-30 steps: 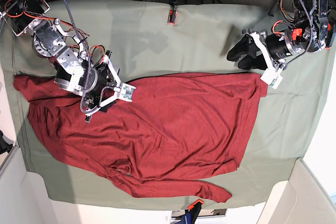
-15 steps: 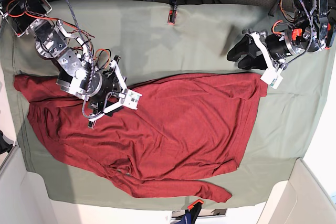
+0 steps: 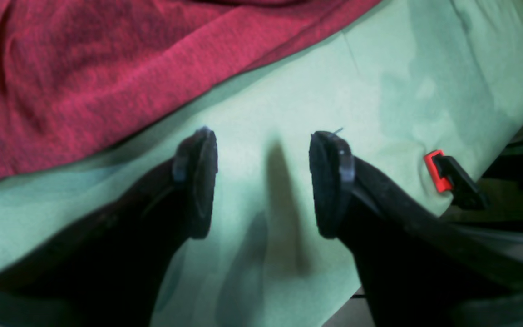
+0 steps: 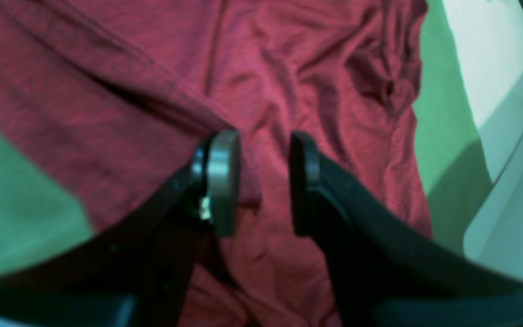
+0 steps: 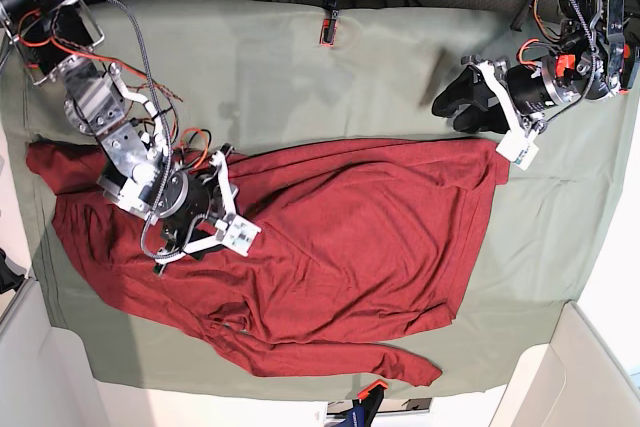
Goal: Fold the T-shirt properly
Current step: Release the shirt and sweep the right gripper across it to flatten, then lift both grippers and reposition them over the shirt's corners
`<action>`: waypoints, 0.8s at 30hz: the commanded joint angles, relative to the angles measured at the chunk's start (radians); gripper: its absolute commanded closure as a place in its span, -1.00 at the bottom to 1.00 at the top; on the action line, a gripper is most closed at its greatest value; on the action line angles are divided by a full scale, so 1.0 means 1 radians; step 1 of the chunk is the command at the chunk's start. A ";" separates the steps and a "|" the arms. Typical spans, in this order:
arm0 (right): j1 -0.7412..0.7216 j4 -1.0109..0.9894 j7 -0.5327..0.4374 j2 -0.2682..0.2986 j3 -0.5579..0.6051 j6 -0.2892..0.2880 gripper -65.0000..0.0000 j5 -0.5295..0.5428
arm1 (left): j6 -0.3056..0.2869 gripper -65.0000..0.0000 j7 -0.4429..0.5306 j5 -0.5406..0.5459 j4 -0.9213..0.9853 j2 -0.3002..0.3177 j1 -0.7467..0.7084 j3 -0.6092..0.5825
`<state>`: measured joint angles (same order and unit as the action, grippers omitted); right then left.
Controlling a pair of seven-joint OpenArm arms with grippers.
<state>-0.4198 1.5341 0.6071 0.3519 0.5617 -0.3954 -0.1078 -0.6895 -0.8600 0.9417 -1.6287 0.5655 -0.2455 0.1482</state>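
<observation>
Over the T-shirt's [image 5: 300,247] left half, the right gripper [image 5: 205,227] hangs with its jaws parted, nothing between them. The T-shirt lies spread across the green cloth [image 5: 380,77]. Just beyond the T-shirt's upper right corner, the left gripper [image 5: 470,102] stands spread over bare cloth.

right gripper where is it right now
In the base view the right gripper is on the picture's left, over the T-shirt. Its wrist view shows its fingers apart over red cloth.
</observation>
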 commanded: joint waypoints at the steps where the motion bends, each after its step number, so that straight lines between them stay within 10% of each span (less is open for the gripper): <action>1: -0.035 -0.010 -0.025 -0.005 -0.008 0.010 0.45 -0.004 | -0.009 -0.08 0.023 0.018 -0.015 0.017 0.010 0.009; 7: -0.095 -0.187 -0.097 -0.056 -0.009 0.025 0.42 -0.005 | -0.009 -0.08 0.032 0.019 -0.015 0.016 0.010 0.009; 14: -0.126 -0.222 -0.109 -0.095 -0.045 0.218 -0.18 -0.004 | -0.009 -0.08 0.041 0.018 -0.015 0.016 0.010 0.009; 24: -0.116 -0.120 0.032 -0.133 -0.254 0.317 -0.18 0.068 | -0.009 -0.08 0.040 0.016 -0.016 0.017 0.011 0.011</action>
<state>-0.5068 1.3960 0.6636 0.2165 0.3130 -0.0853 -0.0387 -0.6895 -0.8379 0.9352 -1.6287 0.5652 -0.2440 0.1486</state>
